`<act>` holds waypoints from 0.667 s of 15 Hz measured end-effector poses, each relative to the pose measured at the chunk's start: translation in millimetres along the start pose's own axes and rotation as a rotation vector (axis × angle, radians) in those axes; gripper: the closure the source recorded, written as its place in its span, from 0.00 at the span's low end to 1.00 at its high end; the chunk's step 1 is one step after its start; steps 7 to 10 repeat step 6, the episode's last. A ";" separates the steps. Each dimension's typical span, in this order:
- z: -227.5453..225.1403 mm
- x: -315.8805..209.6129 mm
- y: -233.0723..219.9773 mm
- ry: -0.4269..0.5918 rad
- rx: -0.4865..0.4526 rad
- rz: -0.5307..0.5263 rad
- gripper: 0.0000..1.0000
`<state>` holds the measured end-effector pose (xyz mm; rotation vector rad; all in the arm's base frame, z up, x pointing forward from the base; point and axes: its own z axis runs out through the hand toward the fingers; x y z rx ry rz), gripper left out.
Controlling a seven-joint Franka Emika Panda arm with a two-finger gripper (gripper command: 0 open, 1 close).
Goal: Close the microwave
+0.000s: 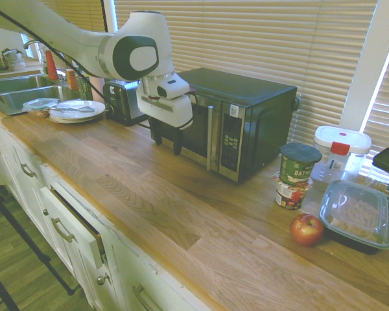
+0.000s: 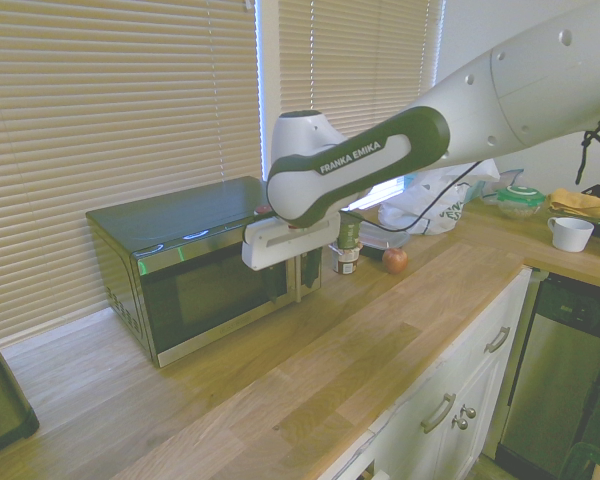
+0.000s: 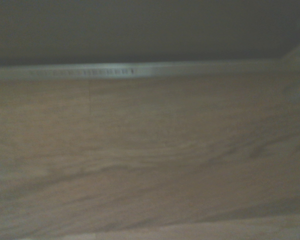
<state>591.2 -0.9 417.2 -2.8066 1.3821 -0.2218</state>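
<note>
While the microwave (image 1: 258,97) stood along the surface's (image 1: 181,214) back edge, its door (image 1: 196,133) flush with the front, the gripper (image 1: 167,140) hung before that door, its two fingers (image 1: 177,142) spread apart with bare space between them.

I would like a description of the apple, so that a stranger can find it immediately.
Start from the black microwave on the wooden counter. Past its keypad end stand two stacked cups; the apple sits beside them. It is round and reddish, unlike the neighbouring clear-lidded food container.
</note>
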 end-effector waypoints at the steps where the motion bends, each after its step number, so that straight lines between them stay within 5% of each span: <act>1: 9.2 -9.0 12.6 -0.002 -0.004 -0.011 0.00; 6: 44.3 -44.7 88.3 -0.016 0.000 -0.044 0.00; 10: 44.3 -44.7 88.3 -0.016 0.000 -0.044 0.00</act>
